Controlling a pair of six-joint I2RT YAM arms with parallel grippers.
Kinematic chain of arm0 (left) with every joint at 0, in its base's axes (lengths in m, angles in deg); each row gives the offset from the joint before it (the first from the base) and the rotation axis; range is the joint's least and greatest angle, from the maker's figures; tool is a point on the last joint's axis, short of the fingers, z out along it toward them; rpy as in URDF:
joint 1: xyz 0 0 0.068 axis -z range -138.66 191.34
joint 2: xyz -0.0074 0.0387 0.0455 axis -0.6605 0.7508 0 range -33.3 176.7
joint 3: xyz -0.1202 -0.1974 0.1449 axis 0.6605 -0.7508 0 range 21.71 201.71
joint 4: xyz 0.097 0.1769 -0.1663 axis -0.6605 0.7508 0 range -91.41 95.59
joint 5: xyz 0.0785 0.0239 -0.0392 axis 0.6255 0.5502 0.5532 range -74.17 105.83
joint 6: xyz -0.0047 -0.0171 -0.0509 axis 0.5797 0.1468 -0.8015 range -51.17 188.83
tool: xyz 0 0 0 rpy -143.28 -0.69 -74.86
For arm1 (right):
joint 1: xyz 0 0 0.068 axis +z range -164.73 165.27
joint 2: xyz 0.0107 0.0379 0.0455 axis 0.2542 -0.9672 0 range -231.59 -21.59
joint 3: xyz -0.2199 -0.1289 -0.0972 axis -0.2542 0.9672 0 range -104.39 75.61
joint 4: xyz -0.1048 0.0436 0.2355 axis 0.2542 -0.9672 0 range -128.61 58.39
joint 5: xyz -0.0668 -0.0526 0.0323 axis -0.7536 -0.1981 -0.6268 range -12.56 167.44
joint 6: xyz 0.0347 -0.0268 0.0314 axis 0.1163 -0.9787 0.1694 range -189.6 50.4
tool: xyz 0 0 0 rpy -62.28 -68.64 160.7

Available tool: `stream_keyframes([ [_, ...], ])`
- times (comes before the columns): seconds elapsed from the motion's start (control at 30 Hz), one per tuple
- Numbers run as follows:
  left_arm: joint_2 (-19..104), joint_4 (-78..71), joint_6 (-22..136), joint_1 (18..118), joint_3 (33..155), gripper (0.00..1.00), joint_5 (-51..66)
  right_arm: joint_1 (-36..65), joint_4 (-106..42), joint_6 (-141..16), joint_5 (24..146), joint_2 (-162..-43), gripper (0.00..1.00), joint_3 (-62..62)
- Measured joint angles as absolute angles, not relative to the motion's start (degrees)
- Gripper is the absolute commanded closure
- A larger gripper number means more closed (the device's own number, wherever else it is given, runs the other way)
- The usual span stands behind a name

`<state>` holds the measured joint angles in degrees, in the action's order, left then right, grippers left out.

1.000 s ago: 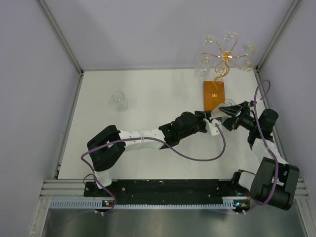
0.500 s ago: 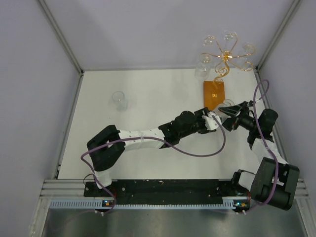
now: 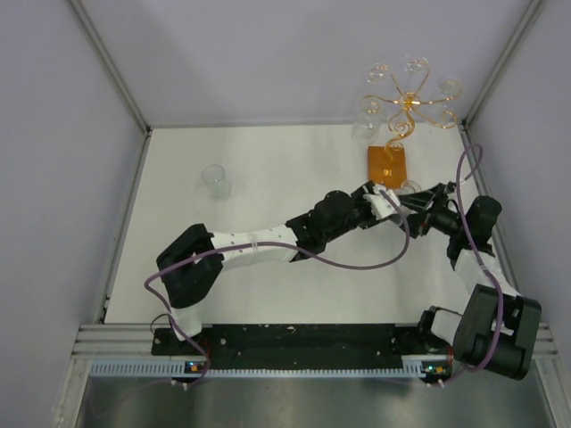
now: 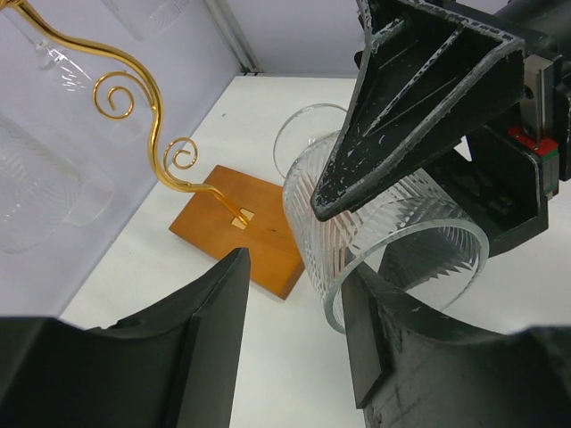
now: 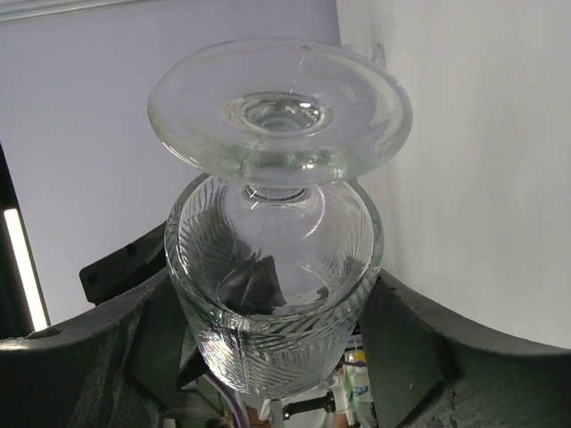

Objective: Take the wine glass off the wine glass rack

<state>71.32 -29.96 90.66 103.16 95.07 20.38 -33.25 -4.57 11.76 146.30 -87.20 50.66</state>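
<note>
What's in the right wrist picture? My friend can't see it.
A clear ribbed wine glass fills the picture, its bowl clamped between the right arm's two dark fingers, with its round foot toward the top of the frame. Behind it are a pale wall and table, and some dark robot parts.

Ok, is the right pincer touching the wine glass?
Touching. The right wrist view shows the wine glass bowl wedged between both fingers of the right pincer.

- You have one gold wire rack on an orange-brown wooden base [image 3: 388,168], at one o'clock.
- One clear ribbed stemmed glass [image 5: 272,285], at two o'clock.
- One clear glass standing alone [image 3: 214,181], at ten o'clock.
- Hanging clear glasses [image 3: 412,67]: too faint to count.
</note>
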Motion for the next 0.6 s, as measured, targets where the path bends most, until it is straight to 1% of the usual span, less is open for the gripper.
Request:
stream_keyframes([
  [0.1, 71.3, -28.9, 89.8, 103.2, 95.7, 0.58, 20.2, -33.2, -4.6, 11.8, 146.6, -87.2, 1.00, 50.4],
  [0.23, 72.0, -27.0, 90.0, 103.3, 97.0, 0.76, 19.4, -33.3, -4.4, 12.4, 146.1, -87.2, 1.00, 50.4],
  [0.27, 72.2, -27.0, 90.2, 103.4, 97.0, 0.82, 19.1, -33.3, -4.6, 12.4, 145.9, -87.2, 1.00, 50.4],
  [0.3, 72.3, -27.0, 90.5, 103.4, 97.0, 0.94, 18.8, -33.3, -4.9, 12.4, 145.8, -87.2, 1.00, 50.4],
  [0.33, 72.4, -26.9, 91.5, 103.4, 97.0, 1.00, 18.8, -33.3, -5.4, 12.7, 145.7, -87.2, 1.00, 50.4],
  [0.37, 72.4, -26.9, 92.1, 103.4, 97.0, 1.00, 18.8, -33.3, -5.5, 12.9, 145.7, -87.2, 0.90, 50.4],
  [0.4, 72.7, -27.3, 93.7, 103.3, 97.0, 1.00, 19.1, -33.2, -6.2, 13.8, 146.0, -87.2, 0.65, 50.4],
  [0.43, 72.9, -27.6, 94.6, 103.2, 97.0, 1.00, 18.9, -33.2, -6.7, 14.0, 146.0, -87.2, 0.44, 50.4],
  [0.47, 73.1, -28.0, 95.5, 103.2, 97.0, 1.00, 19.0, -33.3, -7.2, 13.9, 146.0, -87.2, 0.08, 50.4],
  [0.5, 73.2, -28.2, 96.1, 103.2, 97.0, 1.00, 19.0, -33.3, -7.8, 13.4, 145.9, -87.2, 0.01, 50.3],
  [0.6, 73.2, -28.3, 99.2, 103.1, 97.0, 1.00, 19.2, -33.2, -12.8, 8.5, 146.5, -87.2, 0.01, 48.7],
])
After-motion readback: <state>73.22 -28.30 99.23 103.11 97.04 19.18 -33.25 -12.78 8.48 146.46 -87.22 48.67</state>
